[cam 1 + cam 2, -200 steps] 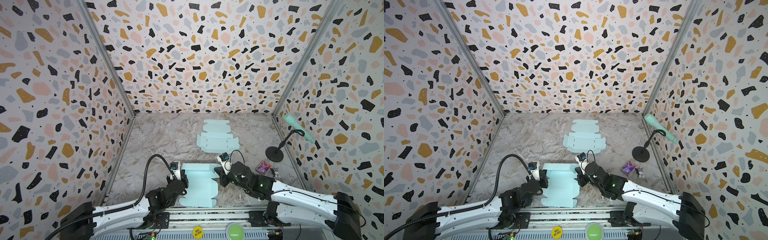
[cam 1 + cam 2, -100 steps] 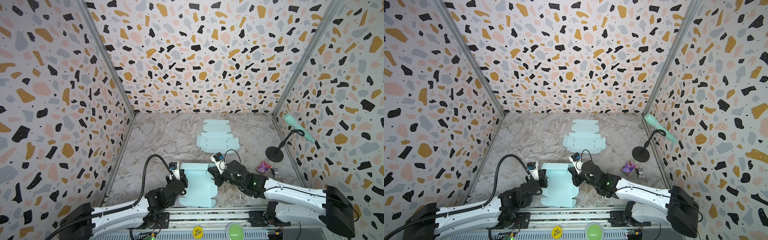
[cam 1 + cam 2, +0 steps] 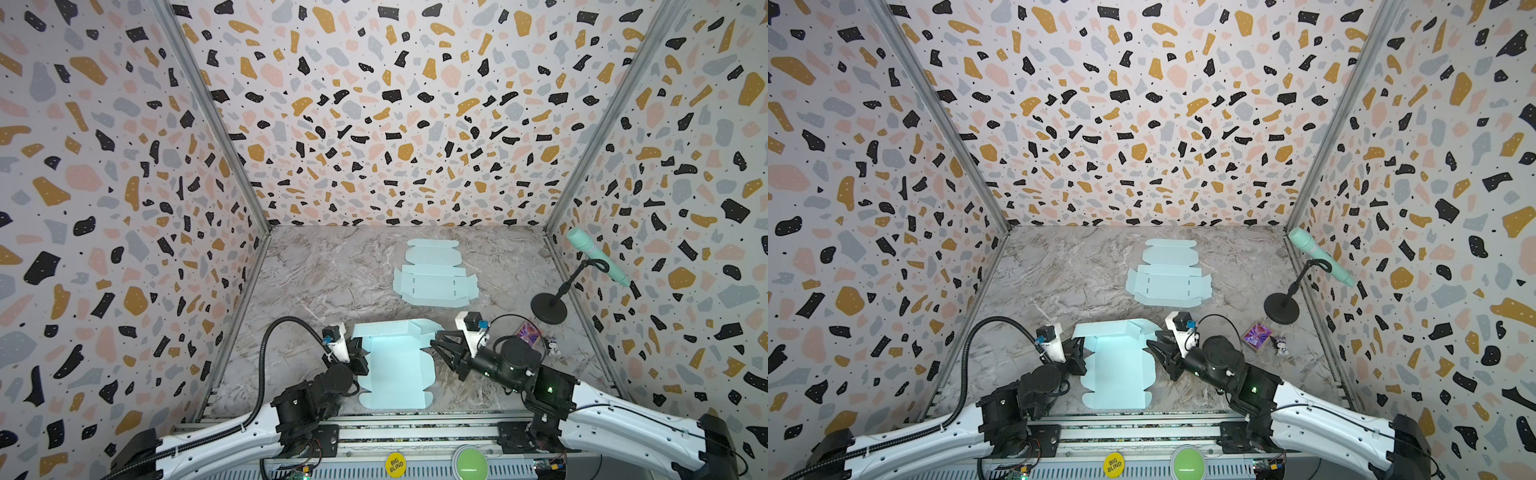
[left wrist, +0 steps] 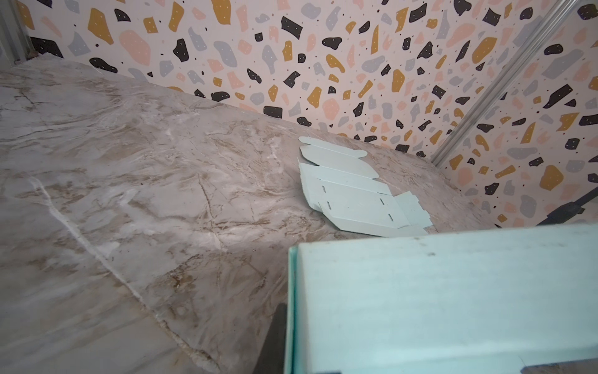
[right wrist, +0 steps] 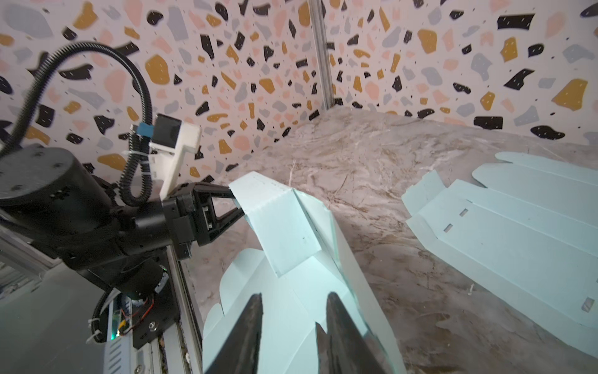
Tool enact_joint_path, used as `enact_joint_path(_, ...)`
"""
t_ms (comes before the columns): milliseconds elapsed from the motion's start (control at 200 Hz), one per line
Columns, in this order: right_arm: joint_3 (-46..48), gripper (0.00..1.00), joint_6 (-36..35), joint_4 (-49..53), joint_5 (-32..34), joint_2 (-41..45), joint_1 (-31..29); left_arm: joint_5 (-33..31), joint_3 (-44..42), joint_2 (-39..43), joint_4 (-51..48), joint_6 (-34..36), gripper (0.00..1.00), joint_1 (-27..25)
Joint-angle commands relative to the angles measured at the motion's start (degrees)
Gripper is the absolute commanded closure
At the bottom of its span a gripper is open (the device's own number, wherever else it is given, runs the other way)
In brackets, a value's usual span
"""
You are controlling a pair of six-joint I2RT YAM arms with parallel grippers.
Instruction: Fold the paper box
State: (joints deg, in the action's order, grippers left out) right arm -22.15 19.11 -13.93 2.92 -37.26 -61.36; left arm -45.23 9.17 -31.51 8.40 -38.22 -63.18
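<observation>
The paper box is a light blue, half-folded blank at the front middle of the table, with its far wall standing up. My left gripper is shut on the left end of that raised wall. In the left wrist view the wall fills the near corner and one dark finger presses its outer face. My right gripper stands open at the box's right side, its fingers apart over the blue panel. The right wrist view also shows the left gripper pinching the wall's corner.
A second flat blue blank lies further back. At the right stand a mint microphone on a black stand, a purple card and a small figurine. Patterned walls close three sides.
My right gripper pushed slightly left, then rose and opened at the box's right side. The left gripper has kept its grip and moved slightly up and left.
</observation>
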Motion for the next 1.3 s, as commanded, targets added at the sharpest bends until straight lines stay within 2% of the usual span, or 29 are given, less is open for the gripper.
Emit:
enact_joint_path(0,4.5,0.66,1.7,-2.0,1.4,7.2,0.2,-1.4,2.7,2.6,-4.1,-1.0,0.98,0.1)
enact_joint_path(155,12.1,0.74,5.6,-5.7,2.5,16.3,2.3,-1.3,4.4,5.8,-6.6,-2.0,0.98,0.2)
enact_joint_path(250,15.5,0.75,6.7,-9.6,-1.1,17.3,5.0,-0.7,5.5,6.8,-7.1,-2.3,0.99,0.2)
enact_joint_path(385,16.6,0.75,5.8,-17.1,-7.2,11.1,6.5,-0.1,7.1,6.3,-7.6,-2.1,0.99,0.2)
enact_joint_path(631,12.5,0.85,4.6,-26.3,-10.2,0.5,6.5,1.1,7.8,5.5,-7.0,-0.9,0.99,0.2)
enact_joint_path(826,10.0,0.93,3.6,-29.4,-11.5,-4.6,6.5,2.7,7.3,4.3,-5.4,-0.4,0.99,0.2)
enact_joint_path(1297,6.8,0.96,3.9,-33.7,-14.6,-11.3,6.4,3.9,6.8,1.9,-3.1,-0.3,0.98,0.2)
